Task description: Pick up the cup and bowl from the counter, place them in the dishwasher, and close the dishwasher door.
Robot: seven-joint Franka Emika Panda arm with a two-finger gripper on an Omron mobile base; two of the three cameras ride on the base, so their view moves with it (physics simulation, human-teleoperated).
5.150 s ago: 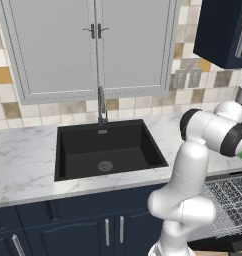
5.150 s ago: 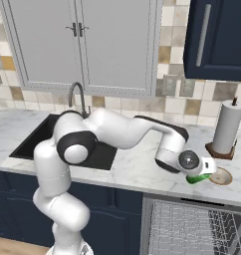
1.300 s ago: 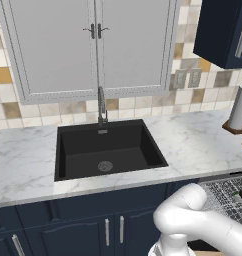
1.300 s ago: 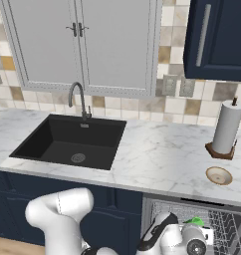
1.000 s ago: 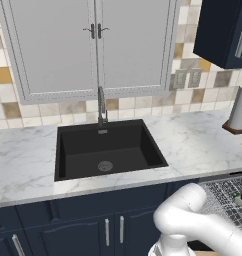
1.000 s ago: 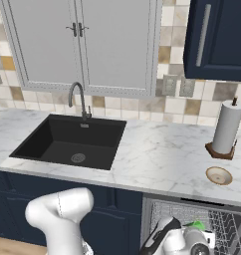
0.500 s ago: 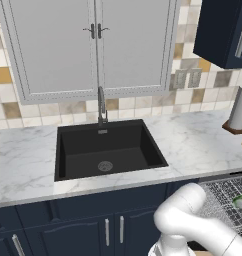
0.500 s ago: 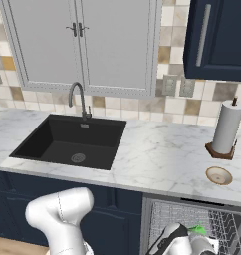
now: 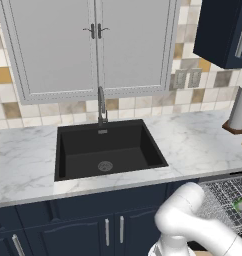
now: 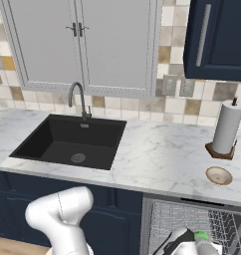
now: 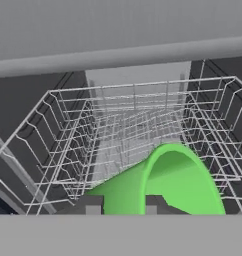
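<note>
The robot's arm reaches low, down in front of the open dishwasher [image 10: 192, 219] under the marble worktop [image 10: 157, 154]. Its end effector [image 11: 122, 205] is clamped on the small green cup [image 11: 163, 182], one finger inside the rim and one outside, as far as the hand camera shows. The cup lies tipped on its side in that grip, its long axis pointing forward into the machine and its open mouth facing back toward the hand camera. The rack sits directly ahead of and beneath the cup, so the coming move looks like a short lowering and a release. No dishes show in the rack; the cup hangs above its wires.

The pale bowl [image 10: 218, 175] sits up on the worktop, well apart from the arm, just in front of the paper-towel roll [image 10: 226, 128], and it holds nothing. The black sink [image 9: 108, 150] to the left is bare of dishes too.
</note>
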